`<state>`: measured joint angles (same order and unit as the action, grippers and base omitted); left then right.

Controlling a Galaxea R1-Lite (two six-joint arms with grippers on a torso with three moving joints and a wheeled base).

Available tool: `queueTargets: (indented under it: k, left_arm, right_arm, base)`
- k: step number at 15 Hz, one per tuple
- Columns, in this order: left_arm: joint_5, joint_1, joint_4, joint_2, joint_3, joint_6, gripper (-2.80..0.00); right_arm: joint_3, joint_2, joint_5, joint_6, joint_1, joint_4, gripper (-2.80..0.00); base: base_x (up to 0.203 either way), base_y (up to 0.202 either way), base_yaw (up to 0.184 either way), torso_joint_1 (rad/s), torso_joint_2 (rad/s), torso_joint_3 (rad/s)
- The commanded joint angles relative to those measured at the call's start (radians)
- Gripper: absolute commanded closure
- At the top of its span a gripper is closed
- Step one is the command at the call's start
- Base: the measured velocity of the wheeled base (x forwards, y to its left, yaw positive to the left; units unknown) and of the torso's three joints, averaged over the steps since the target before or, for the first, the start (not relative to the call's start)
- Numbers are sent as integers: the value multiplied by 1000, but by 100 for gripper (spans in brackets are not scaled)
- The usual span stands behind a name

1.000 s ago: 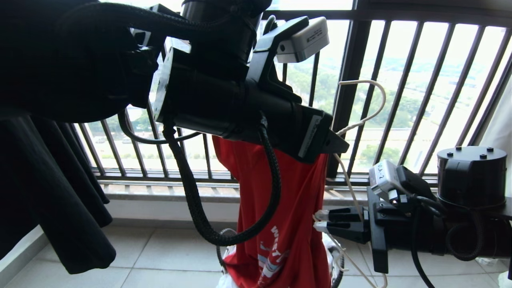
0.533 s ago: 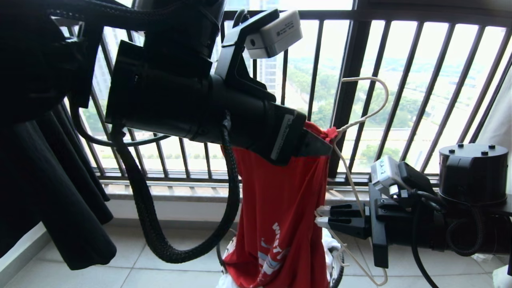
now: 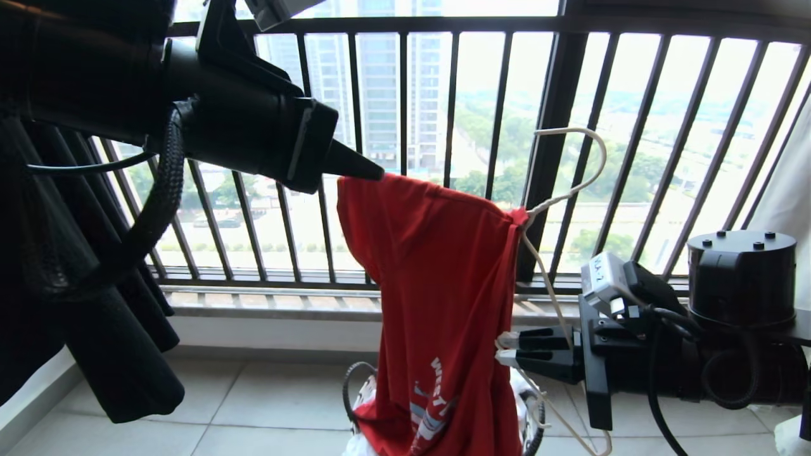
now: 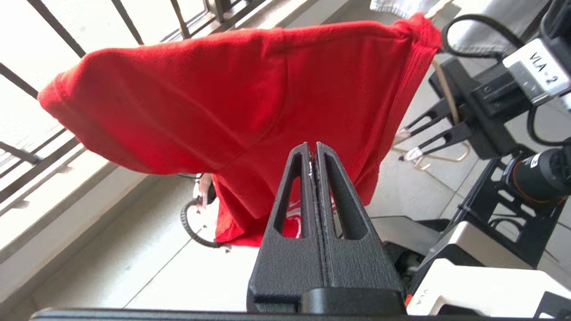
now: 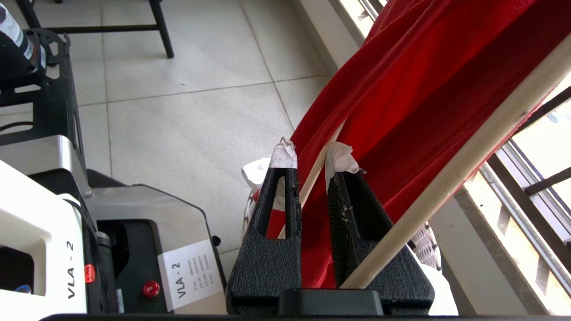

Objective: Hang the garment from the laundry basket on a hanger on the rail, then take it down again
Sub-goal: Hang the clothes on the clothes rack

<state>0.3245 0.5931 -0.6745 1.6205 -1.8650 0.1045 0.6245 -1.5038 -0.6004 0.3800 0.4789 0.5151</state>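
Note:
The red garment [image 3: 437, 278] hangs spread over the thin white hanger [image 3: 586, 149], whose hook stands free in front of the window bars. My left gripper [image 3: 379, 172] is shut, its tip right at the shirt's upper left shoulder. In the left wrist view the left gripper [image 4: 312, 145] shows nothing between its jaws, with the garment [image 4: 250, 89] beyond it. My right gripper [image 3: 504, 349] is shut on the hanger's lower wire beside the fabric; the wire [image 5: 312, 174] passes between its taped fingers. The laundry basket [image 3: 529, 421] stands on the floor below. The rail is out of view.
A black garment [image 3: 114, 354] hangs at the left. The dark barred window railing [image 3: 551, 158] runs behind everything, and a white cloth [image 3: 792, 183] hangs at the right edge. The robot's base [image 5: 44, 232] stands on the tiled floor [image 5: 187, 125].
My left gripper has moved up and left, from the collar by the hook to the shirt's left shoulder, and has shut. The shirt now spreads wider. The right arm has kept still.

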Motion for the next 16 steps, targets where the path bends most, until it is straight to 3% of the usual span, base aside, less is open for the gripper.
queueTargets:
  k: [1, 5, 7, 11, 16]
  left_arm:
    - [16, -42, -119, 19, -40, 101, 0]
    - [18, -43, -256, 29, -73, 298, 0]
    - [19, -43, -261, 30, -73, 359, 0]
    - [57, -52, -320, -15, -47, 410, 0]
    - [80, -47, -386, -122, 21, 428, 0]
  right_arm:
    - [1, 1, -4, 3, 5, -14, 0]
    - [97, 17, 0, 18, 46, -196, 0]
    - [197, 5, 0, 74, 53, -343, 0]
    - [334, 2, 1, 267, 68, -641, 0]
    - [347, 37, 2, 306, 141, -746, 0]
  base:
    - [0, 0, 0, 0, 0, 0]
    - [0, 0, 0, 0, 0, 0]
    - [0, 0, 0, 0, 0, 0]
    - [0, 0, 0, 0, 0, 0]
    - [0, 0, 0, 0, 0, 0]
